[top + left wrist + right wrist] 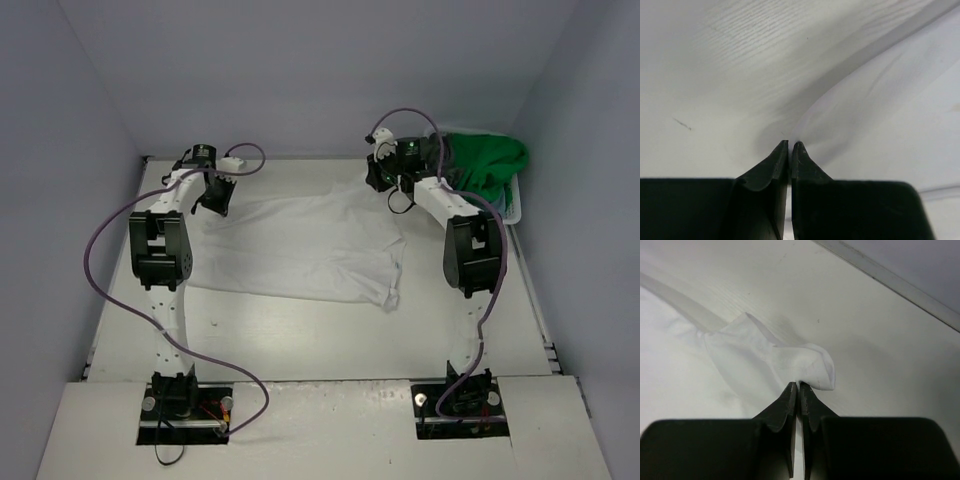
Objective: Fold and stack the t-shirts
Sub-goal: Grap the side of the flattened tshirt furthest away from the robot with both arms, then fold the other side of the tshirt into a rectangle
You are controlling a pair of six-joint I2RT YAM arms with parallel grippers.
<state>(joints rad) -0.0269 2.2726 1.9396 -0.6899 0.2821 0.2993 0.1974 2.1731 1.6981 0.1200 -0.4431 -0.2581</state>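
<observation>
Top view: you have the white t-shirt (310,250) spread flat in the middle of the table (300,340), rumpled at its near right corner. The left gripper (212,200) sits at the shirt's far left corner and the right gripper (385,180) at its far right corner. The green t-shirt (492,160) is heaped in the basket (516,208), far right.

Left wrist view: your fingers (770,170) are pressed together, tips pinching the shirt's edge where the creases converge. Bare table lies beside it.

Right wrist view: fingers (782,407) are clamped tight on a bunched nub of the white shirt.
</observation>
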